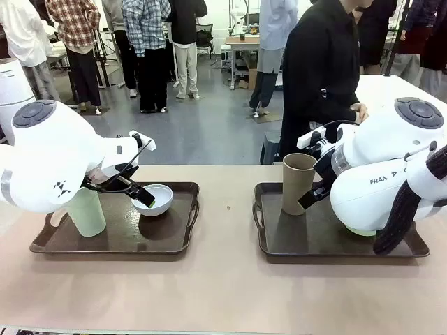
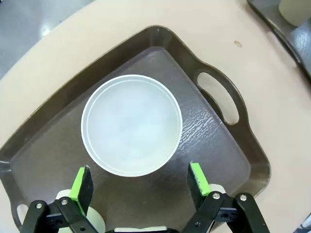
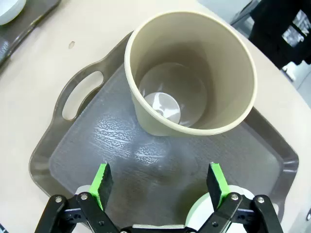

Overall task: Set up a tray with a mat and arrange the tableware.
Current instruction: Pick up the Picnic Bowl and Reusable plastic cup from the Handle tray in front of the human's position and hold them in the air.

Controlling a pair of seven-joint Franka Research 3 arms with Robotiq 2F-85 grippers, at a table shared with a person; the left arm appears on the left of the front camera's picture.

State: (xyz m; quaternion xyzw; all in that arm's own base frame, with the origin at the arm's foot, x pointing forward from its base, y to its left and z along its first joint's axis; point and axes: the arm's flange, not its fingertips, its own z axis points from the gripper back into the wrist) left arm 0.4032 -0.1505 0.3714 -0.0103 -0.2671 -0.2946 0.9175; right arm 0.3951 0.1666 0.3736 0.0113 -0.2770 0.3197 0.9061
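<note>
**Both claws wide open above the loaded trays**

Front view. Nearest are the two white robot arms, the left arm and the right arm. On the beige table lie two dark brown plastic trays with handles. On the left tray a tall pale green cup without handle stands at the left, and a small round white bowl to its right. The left claw hangs at the near left rim of the white bowl. On the right tray a tall taupe-brown cup stands in the far left corner, and the right claw is just beside it. A sliver of mint green bowl shows under the right arm.

Left wrist view. The left claw is wide and holds nothing. The white bowl lies just beyond its green pads, untouched.

Right wrist view. The right claw is wide and empty too. The taupe-brown cup stands upright beyond the fingers, apart from them.

I judge that arranging the tableware is the step in hand. The bowl looks about as wide as the opening, so the next move calls for a careful descent, probably one finger inside the rim.
</note>
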